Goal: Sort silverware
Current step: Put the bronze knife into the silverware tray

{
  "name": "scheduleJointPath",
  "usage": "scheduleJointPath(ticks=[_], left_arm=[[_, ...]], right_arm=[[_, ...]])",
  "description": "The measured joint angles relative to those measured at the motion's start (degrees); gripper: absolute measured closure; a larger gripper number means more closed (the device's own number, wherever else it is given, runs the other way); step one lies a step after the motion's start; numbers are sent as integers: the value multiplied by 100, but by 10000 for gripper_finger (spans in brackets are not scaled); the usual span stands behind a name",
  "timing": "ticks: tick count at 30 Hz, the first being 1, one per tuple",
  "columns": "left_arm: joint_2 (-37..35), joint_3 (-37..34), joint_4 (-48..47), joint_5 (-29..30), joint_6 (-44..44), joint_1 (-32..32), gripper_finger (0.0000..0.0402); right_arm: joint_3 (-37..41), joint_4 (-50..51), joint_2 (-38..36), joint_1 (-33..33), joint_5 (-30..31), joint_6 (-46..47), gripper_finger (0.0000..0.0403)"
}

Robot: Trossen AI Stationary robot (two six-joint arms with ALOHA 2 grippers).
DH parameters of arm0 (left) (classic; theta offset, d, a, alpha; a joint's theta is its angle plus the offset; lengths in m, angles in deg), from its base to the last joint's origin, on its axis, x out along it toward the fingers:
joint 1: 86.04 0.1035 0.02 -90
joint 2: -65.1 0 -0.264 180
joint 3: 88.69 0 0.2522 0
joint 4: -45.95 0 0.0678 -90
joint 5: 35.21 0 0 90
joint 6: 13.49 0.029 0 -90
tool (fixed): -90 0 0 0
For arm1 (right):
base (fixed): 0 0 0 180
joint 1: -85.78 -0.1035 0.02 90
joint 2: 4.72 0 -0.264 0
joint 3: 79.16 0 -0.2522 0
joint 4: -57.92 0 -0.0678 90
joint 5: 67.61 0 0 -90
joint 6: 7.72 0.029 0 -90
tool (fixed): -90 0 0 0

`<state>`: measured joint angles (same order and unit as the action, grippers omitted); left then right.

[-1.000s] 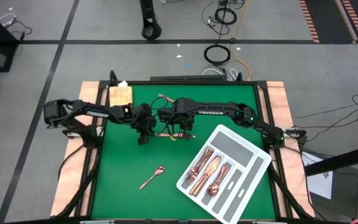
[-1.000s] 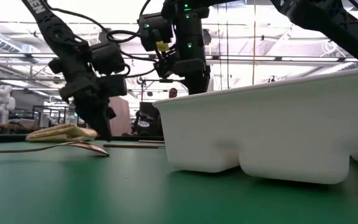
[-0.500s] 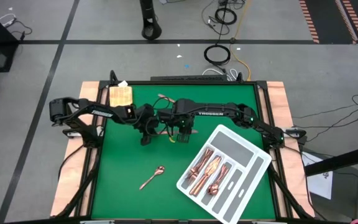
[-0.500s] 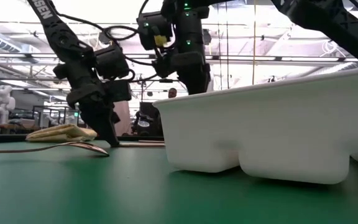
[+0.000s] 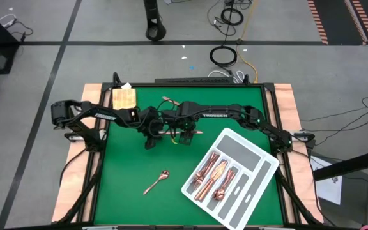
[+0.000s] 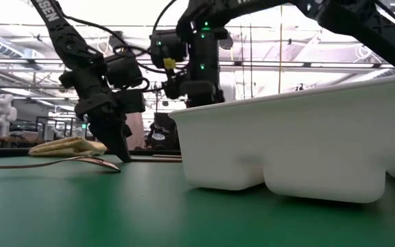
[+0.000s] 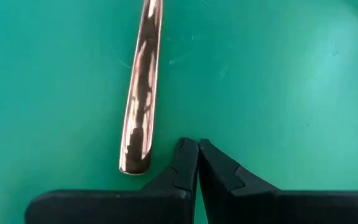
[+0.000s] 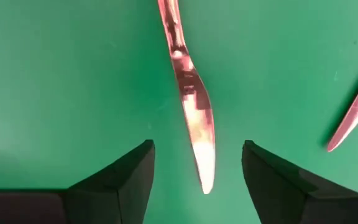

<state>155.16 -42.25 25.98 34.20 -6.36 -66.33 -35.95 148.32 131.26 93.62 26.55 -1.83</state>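
Note:
My right gripper hangs open over the middle of the green mat. Its fingers stand on either side of a copper knife's blade tip without touching it. Another copper piece lies on the mat beside it. My left gripper is shut, with its tips down at the mat next to a flat copper handle. A copper spoon lies alone nearer the front edge. Several copper pieces lie in the white tray. My left gripper points down, and its shut fingers stand right beside the free end of the copper handle, which lies flat on the mat. Whether the finger's outer side touches that end, I cannot tell.
The tray stands slanted at the front right, and one of its long compartments is bare. Its tall white wall hides my right gripper's fingers in the low view. A folded yellow cloth lies at the far left corner.
My left gripper has gone a little down, until its tips stand at the mat. My right gripper's wrist has shifted slightly toward the table's left, above the knife.

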Motion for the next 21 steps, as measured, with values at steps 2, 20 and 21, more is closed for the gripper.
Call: scheduleJointPath(ticks=[2, 20, 21], left_arm=[[-209, -12, -43, -22, -75, -5, 383], [-669, -25, 146, 530, 224, 273, 393], [-598, -25, 208, 526, 224, 275, 393]], right_arm=[[89, 9, 0, 12, 2, 2, 176], [171, 24, 2, -7, 4, -210, 182], [171, 24, 2, -7, 6, -210, 182]])
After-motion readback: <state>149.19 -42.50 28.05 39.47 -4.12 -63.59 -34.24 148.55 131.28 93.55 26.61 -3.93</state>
